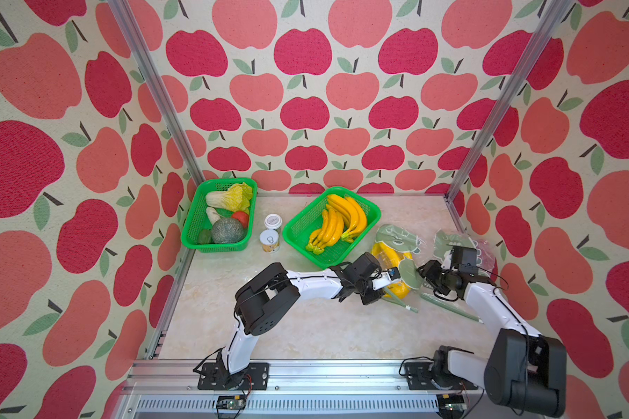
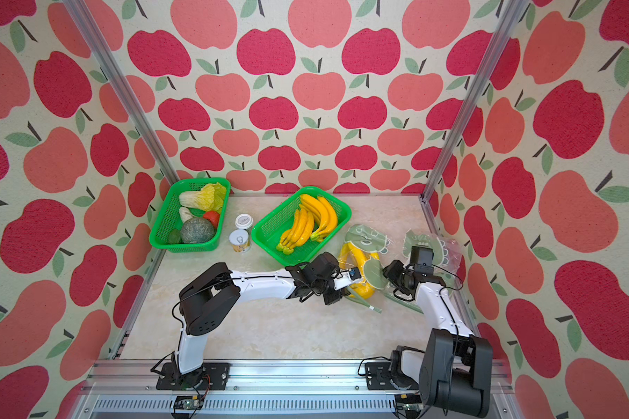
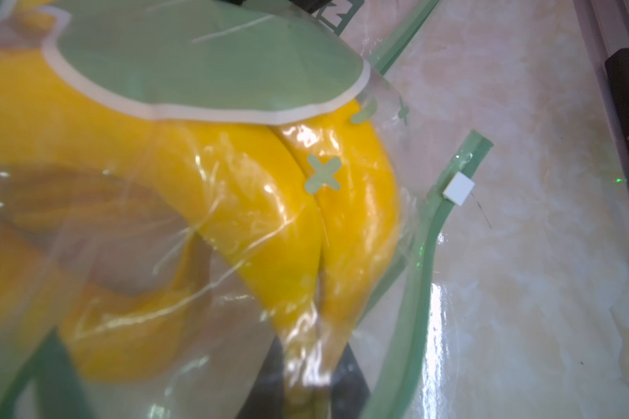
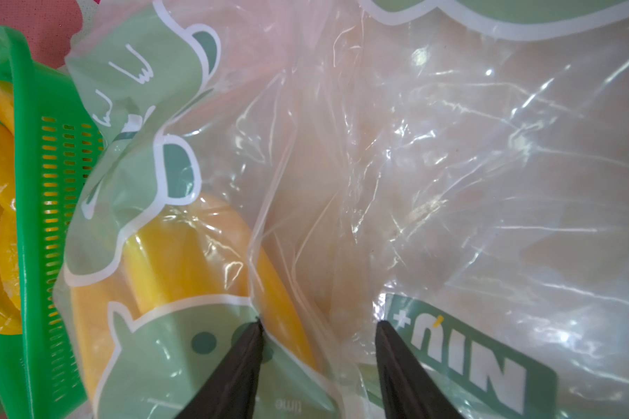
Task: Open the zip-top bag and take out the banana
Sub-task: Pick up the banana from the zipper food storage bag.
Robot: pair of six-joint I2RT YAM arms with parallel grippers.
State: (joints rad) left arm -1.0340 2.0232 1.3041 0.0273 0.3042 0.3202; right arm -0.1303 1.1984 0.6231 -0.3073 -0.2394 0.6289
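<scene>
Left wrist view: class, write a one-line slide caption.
Bananas inside a clear printed bag, its green zip strip and white slider on the marbled table.

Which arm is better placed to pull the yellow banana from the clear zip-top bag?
Likely left: the left fingers sit at the clear zip-top bag's green zip strip, the yellow banana right before its camera. The right fingers, open, are at the bag's side edge, beside a second clear bag.

Bright, even light on pale marbled counter point(image 1: 287, 326); apple-print walls point(image 1: 305, 90) on three sides; aluminium posts point(image 1: 158, 94) at far corners; slotted rail point(image 1: 342, 373) along near edge
</scene>
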